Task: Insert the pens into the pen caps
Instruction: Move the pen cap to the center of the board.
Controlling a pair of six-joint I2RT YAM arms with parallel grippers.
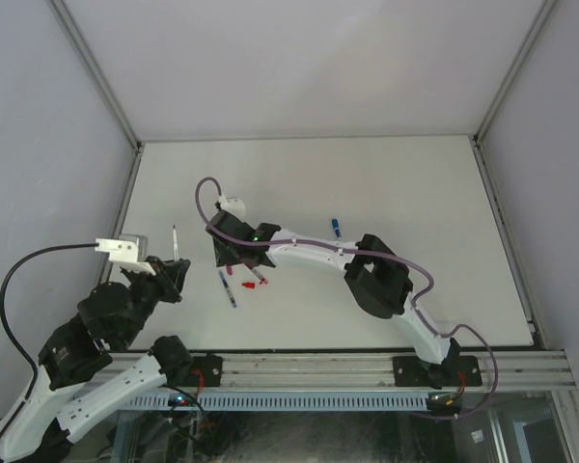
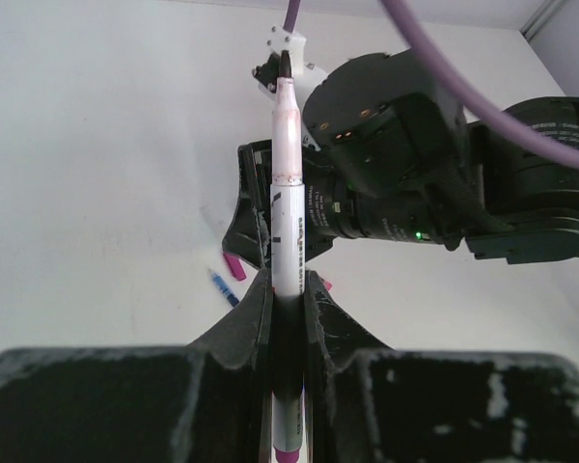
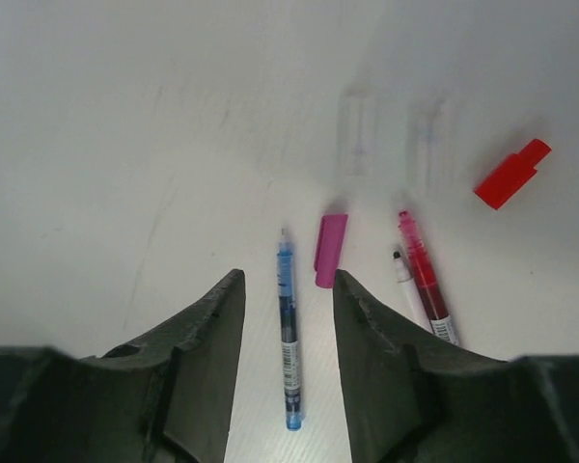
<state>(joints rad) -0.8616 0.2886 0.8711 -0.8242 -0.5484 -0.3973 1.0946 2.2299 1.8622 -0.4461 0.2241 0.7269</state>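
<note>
Overall, grey walls (image 1: pixel 39 145) enclose a white table (image 1: pixel 396 183). Left gripper (image 2: pixel 289 289) clamps one pen (image 2: pixel 288 212) upright; right gripper (image 3: pixel 287 280), jaws apart, straddles a blue pen (image 3: pixel 289 347). Three pens lie flat (one half-hidden); three caps too: magenta cap (image 3: pixel 330 249), red cap (image 3: pixel 511 175), blue cap (image 1: pixel 337 228).

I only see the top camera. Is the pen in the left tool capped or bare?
Observer: Bare. The left wrist view shows the left tool clamped on a magenta pen with its dark tip exposed.
Operator: What is under the right tool?
Observer: The right tool stands open over a blue pen, which lies between its jaws.
Operator: Where is the magenta cap?
Observer: The magenta cap lies flat just right of the blue pen's tip in the right wrist view, untouched.
</note>
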